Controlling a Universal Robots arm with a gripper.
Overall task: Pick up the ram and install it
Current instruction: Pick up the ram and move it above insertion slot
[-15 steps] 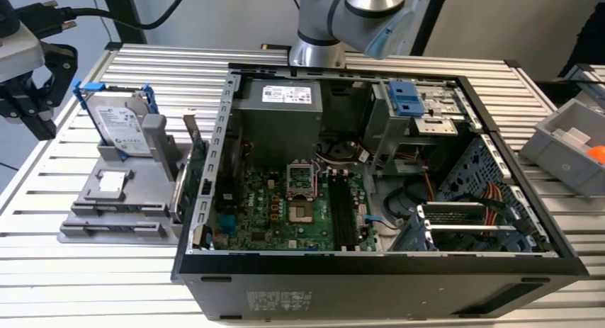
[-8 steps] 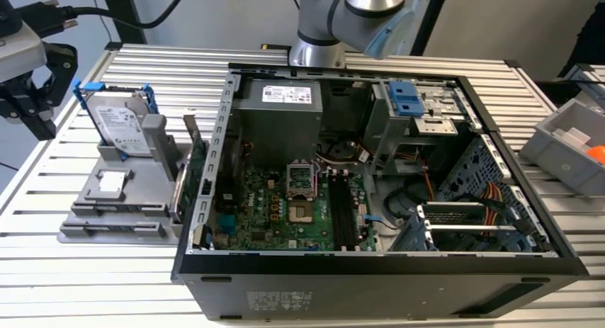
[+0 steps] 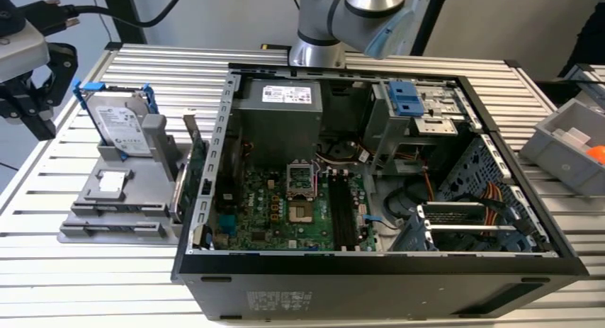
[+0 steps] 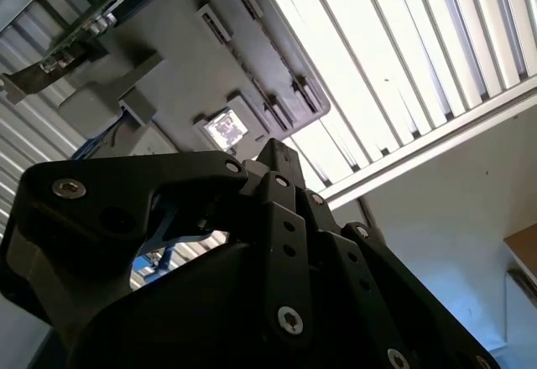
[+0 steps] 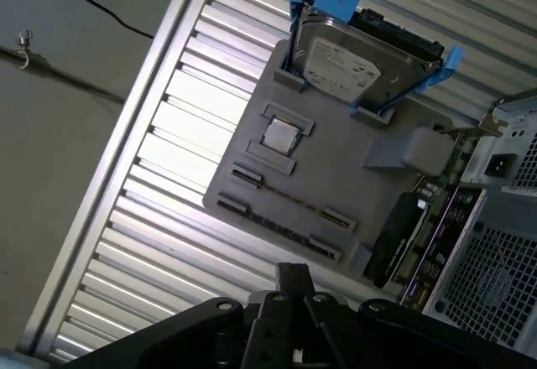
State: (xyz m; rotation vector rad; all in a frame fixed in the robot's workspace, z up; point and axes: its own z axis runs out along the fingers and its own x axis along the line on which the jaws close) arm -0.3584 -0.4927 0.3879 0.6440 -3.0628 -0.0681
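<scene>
The gripper (image 3: 36, 94) hangs near the table (image 3: 161, 66) edge, at the exterior view's left of the grey holder (image 3: 118, 209); I cannot tell its jaw spread.

Grey tray (image 5: 336, 186), blue-framed silver hard drive (image 5: 344, 67), green motherboard (image 3: 269, 218).

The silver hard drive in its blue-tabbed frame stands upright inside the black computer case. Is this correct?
No. The silver hard drive in its blue-tabbed frame stands upright on the grey plastic holder, outside the black computer case; the exterior view shows this.
</scene>
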